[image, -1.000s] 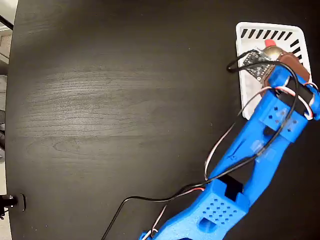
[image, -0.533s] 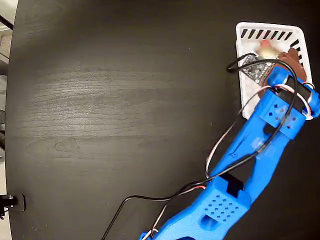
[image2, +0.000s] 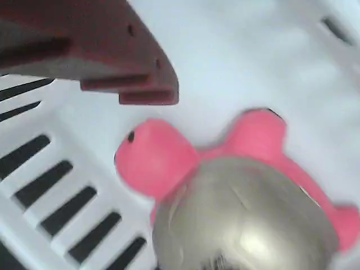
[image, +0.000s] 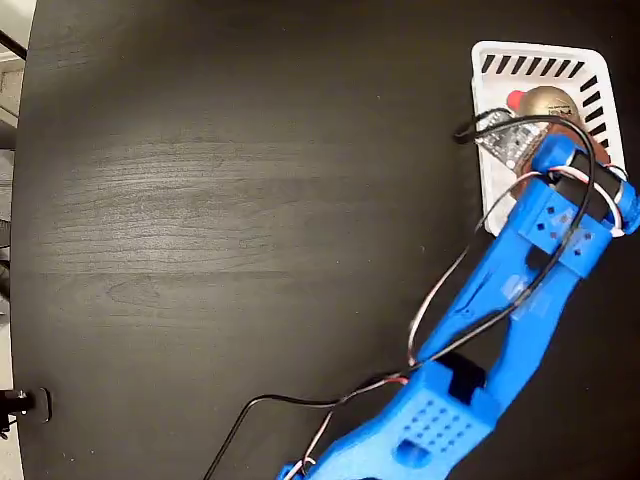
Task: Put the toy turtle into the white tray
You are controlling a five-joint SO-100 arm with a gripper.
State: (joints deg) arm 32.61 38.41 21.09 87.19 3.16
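Note:
The toy turtle (image: 548, 101) lies inside the white tray (image: 489, 172) at the table's far right, gold shell up and red head pointing left in the fixed view. My blue arm reaches up from the bottom edge. Its gripper (image: 585, 128) hangs just over the tray's right part, beside the turtle. In the wrist view the toy turtle (image2: 236, 208) rests free on the white tray (image2: 236, 45) floor. One dark red finger (image2: 129, 67) hovers above and left of its pink head without touching it. The other finger is out of frame. The jaws stand open with nothing in them.
The tray sits at the right edge of a dark wooden table (image: 250, 200). Black and red-white cables (image: 440, 300) trail along the arm and loop over the tray's left rim. A circuit board (image: 505, 140) on the wrist overhangs the tray.
The turtle has left the gripper and dropped onto the tray floor, where it now lies still. The gripper opened and the arm barely shifted.

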